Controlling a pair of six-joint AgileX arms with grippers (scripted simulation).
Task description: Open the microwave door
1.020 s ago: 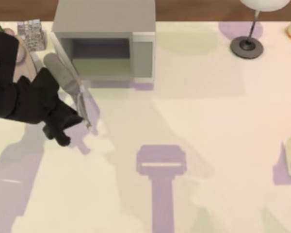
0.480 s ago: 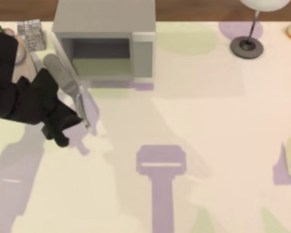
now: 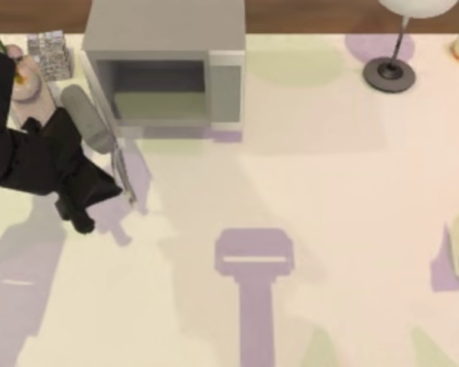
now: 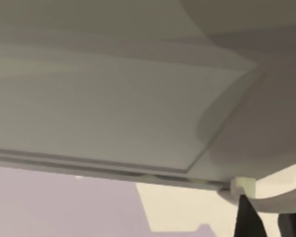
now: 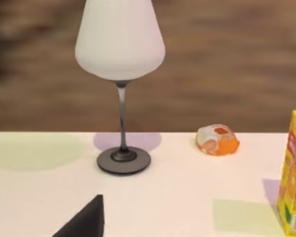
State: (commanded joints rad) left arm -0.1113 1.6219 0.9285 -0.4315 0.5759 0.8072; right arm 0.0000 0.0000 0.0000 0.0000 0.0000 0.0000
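My left gripper (image 3: 107,200) sits at the free edge of the microwave door (image 3: 107,130), near the table's left side. From above, the black fingers close onto that edge, so I read the jaws as narrow, clamped on the door. The left wrist view is filled by the door's pale panel (image 4: 103,108) seen from very close, with two dark fingertips (image 4: 249,219) just under its corner.

The door stands swung well out from the microwave (image 3: 164,61), hinged at the left front corner and angled toward the near side and slightly right. The cavity lies open to view. In front of the microwave and across the middle of the table (image 3: 329,199) there is broad bare surface.

Behind my left arm, at the far left, a small patterned cube (image 3: 50,53) stands just beside a pinkish bottle-like object.

My right arm is parked at the right; only a dark tip (image 5: 86,219) shows, so I cannot tell its jaws. Beyond it stand a white lamp (image 5: 120,44), an orange-and-white lump (image 5: 217,139) and a yellow carton (image 5: 293,173), its print unreadable.
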